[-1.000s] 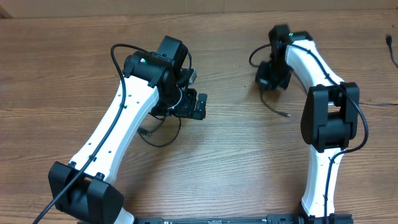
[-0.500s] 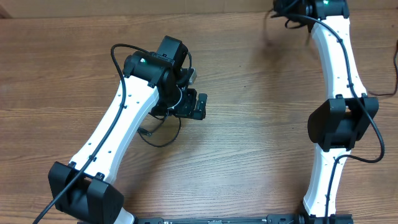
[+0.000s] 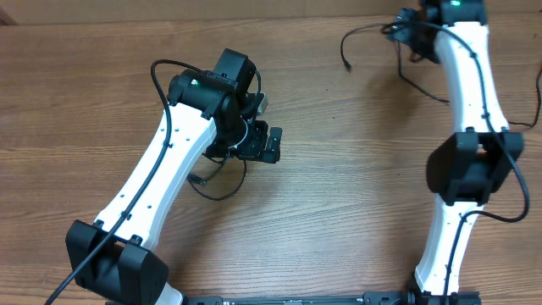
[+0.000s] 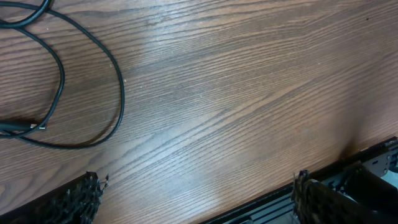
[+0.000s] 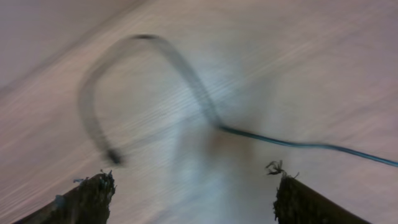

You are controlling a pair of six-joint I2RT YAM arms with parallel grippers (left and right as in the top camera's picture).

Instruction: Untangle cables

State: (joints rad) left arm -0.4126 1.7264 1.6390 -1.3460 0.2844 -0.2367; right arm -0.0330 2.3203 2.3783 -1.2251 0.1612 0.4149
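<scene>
Right arm (image 3: 464, 85): swung from mid-worktop (image 3: 339, 195) out to the far edge.
Right pincer (image 5: 193, 186): jaws were closed, now parted.
Cable (image 3: 366, 30): gone from mid-worktop; now a loose strand at the far edge.

**Overhead view:** even, diffuse light and sharp focus, with only faint, soft shadows on the table (image 3: 339, 212).
**Left wrist view:** sharp, with a pale sheen across the wood grain at centre.
**Right wrist view:** heavy motion blur. The cable (image 5: 280, 142) is smeared and the colours are washed out.
</scene>
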